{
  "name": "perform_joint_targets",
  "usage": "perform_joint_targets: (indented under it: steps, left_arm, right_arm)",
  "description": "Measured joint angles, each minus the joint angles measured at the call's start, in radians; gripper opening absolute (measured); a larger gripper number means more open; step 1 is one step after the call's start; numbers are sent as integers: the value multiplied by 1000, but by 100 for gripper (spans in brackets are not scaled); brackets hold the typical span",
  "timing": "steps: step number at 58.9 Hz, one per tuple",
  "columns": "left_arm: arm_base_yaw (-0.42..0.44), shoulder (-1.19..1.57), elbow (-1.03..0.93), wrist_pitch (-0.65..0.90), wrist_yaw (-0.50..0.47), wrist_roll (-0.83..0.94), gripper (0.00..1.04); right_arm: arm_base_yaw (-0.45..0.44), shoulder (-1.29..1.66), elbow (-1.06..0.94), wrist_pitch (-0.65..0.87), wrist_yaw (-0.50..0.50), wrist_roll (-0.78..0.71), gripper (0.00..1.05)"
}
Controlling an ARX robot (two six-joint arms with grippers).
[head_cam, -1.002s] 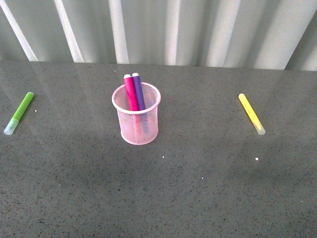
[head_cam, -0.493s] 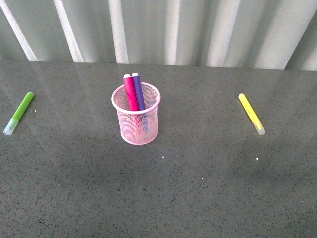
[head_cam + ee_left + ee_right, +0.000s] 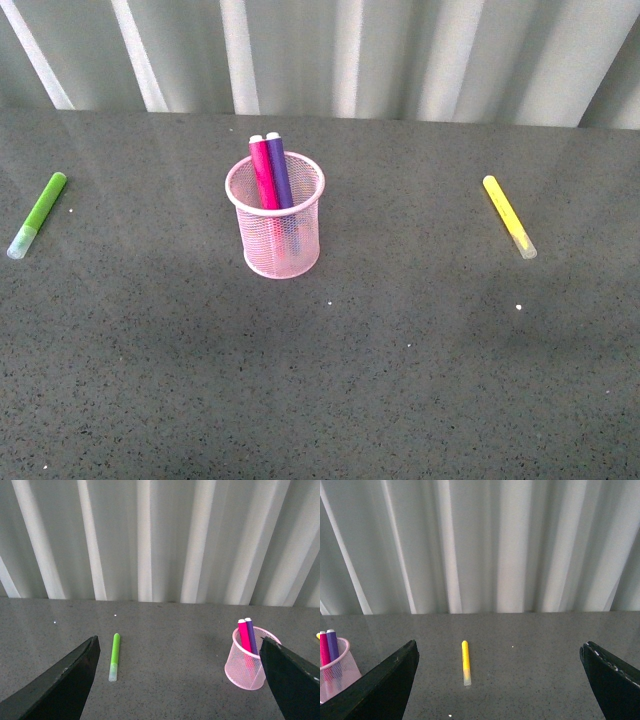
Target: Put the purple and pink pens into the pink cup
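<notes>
The pink cup [image 3: 278, 228] stands upright on the dark table, left of centre in the front view. Inside it the pink pen [image 3: 263, 173] and the purple pen [image 3: 279, 169] lean side by side, their ends sticking above the rim. Both arms are out of the front view. My left gripper [image 3: 180, 680] is open and empty, well back from the pink cup [image 3: 247, 662] with the pink pen [image 3: 244, 635] and purple pen [image 3: 250, 634] in it. My right gripper [image 3: 500, 680] is open and empty too, with the pink cup [image 3: 334, 672] at the picture's edge.
A lime-green marker [image 3: 37, 214] lies on the table far to the left, also in the left wrist view [image 3: 114, 656]. A yellow marker [image 3: 508, 215] lies to the right, also in the right wrist view [image 3: 465, 662]. A pleated pale curtain [image 3: 330, 55] closes the table's far edge.
Everything sits slightly higher in the front view than before, so the camera has shifted a little. The cup, the pens and the two loose markers have kept their places on the table.
</notes>
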Motion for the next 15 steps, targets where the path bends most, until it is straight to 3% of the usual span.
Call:
perform_joint_targets:
  steps: [15]
  left_arm:
    - [0, 0, 0, 0, 0, 0, 98]
  right_arm:
    - [0, 0, 0, 0, 0, 0, 98]
